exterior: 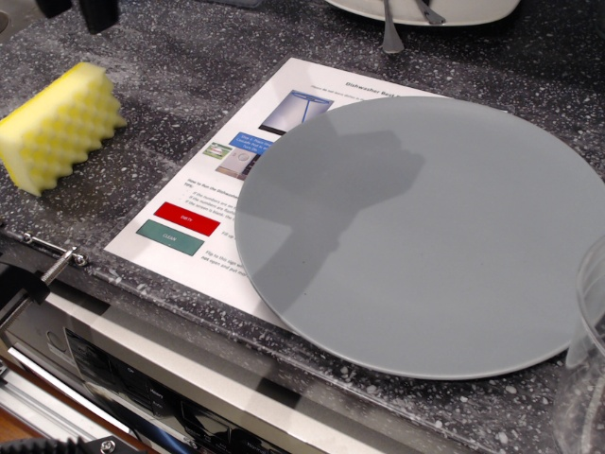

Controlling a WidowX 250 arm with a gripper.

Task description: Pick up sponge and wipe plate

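Sponge point(59, 124), bright yellow with a wavy, ridged pale face, lies on the dark speckled counter point(180, 66) at the left of your view, tilted so one end points toward the far right. Nothing touches it.

Your gripper point(77, 11) shows only as two dark finger tips at the far left corner, cut off by the top edge. They hang above the counter just beyond the sponge, apart from it. A gap separates the two tips and nothing sits between them, so the jaws look parted and empty, though most of the tool is out of frame.

The plate point(425, 236), a very large flat grey disc, fills the centre and right of the view, well apart from the sponge. Its surface carries a broad soft shadow across its left half. It rests partly on a printed paper sheet point(203, 189) that sticks out from under its left edge; the sheet shows small pictures, text too small to read, and a red and a green box.

At the far edge, a white dish point(425, 11) holds utensils, one handle point(390, 33) reaching over its rim toward you. A clear glass vessel point(586, 359) stands at the near right corner, partly out of frame. Below the counter's near edge runs a metal appliance front point(189, 378).
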